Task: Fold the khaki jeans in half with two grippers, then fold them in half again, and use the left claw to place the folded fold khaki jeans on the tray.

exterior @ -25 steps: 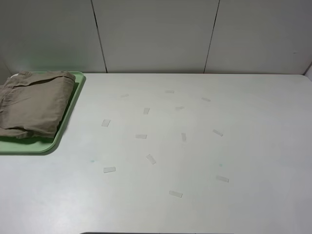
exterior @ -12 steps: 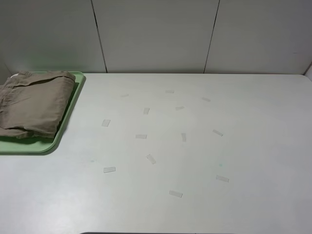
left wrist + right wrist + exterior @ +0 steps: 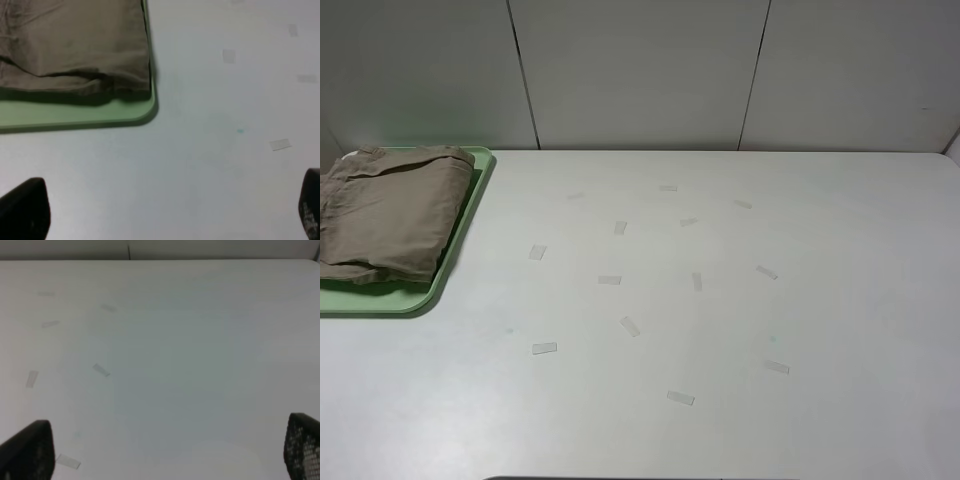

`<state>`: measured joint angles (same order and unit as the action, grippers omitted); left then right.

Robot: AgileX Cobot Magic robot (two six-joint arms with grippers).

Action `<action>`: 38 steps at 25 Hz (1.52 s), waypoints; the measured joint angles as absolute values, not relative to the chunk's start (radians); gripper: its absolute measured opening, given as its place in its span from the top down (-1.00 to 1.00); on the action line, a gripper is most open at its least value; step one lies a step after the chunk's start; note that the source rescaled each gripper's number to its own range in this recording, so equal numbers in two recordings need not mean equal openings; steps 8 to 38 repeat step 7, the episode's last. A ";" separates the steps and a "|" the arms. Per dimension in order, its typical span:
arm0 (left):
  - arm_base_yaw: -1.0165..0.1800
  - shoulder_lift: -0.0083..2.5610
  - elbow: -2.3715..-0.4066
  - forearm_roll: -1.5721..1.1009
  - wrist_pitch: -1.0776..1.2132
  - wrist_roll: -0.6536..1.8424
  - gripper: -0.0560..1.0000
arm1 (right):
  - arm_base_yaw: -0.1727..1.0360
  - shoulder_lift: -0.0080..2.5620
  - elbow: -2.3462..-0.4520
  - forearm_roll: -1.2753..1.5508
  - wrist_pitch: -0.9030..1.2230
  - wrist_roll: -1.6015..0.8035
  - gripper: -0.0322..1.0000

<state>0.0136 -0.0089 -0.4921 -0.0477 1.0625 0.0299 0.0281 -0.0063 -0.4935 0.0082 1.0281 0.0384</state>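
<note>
The khaki jeans (image 3: 385,212) lie folded into a compact stack on the pale-green tray (image 3: 450,270) at the far left of the table. In the left wrist view the same folded jeans (image 3: 75,42) rest on the tray (image 3: 100,114), whose rounded corner shows. My left gripper (image 3: 165,215) hangs open over bare table a short way off that corner, holding nothing. My right gripper (image 3: 160,452) is open too, over bare table with nothing between its fingers. Neither arm appears in the exterior high view.
The white table (image 3: 720,300) carries several small strips of clear tape (image 3: 629,326) scattered over its middle. A grey panelled wall (image 3: 640,70) closes the far edge. Two faint green marks dot the surface.
</note>
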 joint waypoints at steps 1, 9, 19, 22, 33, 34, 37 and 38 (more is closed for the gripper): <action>0.014 -0.009 -0.492 -0.048 1.062 0.030 -1.00 | 0.028 -0.006 -0.493 0.008 1.028 0.038 -1.00; 0.014 -0.009 -0.492 -0.048 1.062 0.030 -1.00 | 0.028 -0.006 -0.493 0.008 1.028 0.038 -1.00; 0.014 -0.009 -0.492 -0.048 1.062 0.030 -1.00 | 0.028 -0.006 -0.493 0.008 1.028 0.038 -1.00; 0.014 -0.009 -0.492 -0.048 1.062 0.030 -1.00 | 0.028 -0.006 -0.493 0.008 1.028 0.038 -1.00; 0.014 -0.009 -0.492 -0.048 1.062 0.030 -1.00 | 0.028 -0.006 -0.493 0.008 1.028 0.038 -1.00; 0.014 -0.009 -0.492 -0.048 1.062 0.030 -1.00 | 0.028 -0.006 -0.493 0.008 1.028 0.038 -1.00; 0.014 -0.009 -0.492 -0.048 1.062 0.030 -1.00 | 0.028 -0.006 -0.493 0.008 1.028 0.038 -1.00; 0.014 -0.009 -0.492 -0.048 1.062 0.030 -1.00 | 0.028 -0.006 -0.493 0.008 1.028 0.038 -1.00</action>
